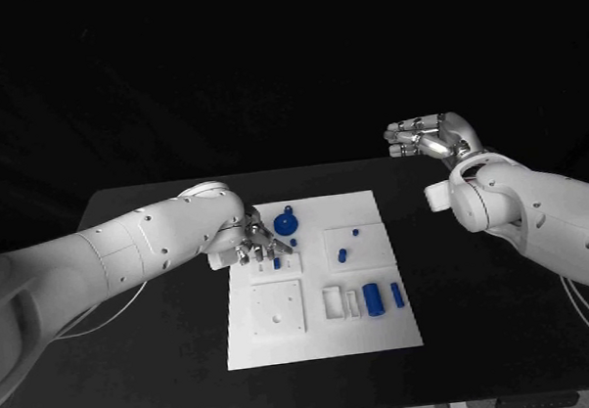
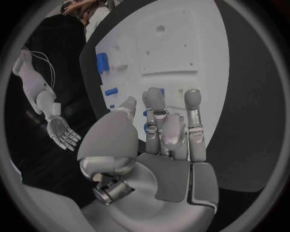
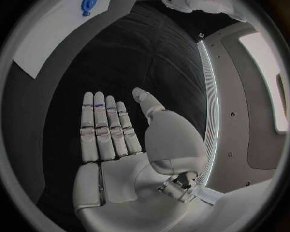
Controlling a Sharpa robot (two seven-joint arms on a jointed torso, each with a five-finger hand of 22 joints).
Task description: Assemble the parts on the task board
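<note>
We see a black table (image 1: 155, 356) carrying 1 white task board (image 1: 324, 343), which lies flat near its middle with its long side running away from the robot. Bare black tabletop surrounds the board on all 4 sides.
</note>
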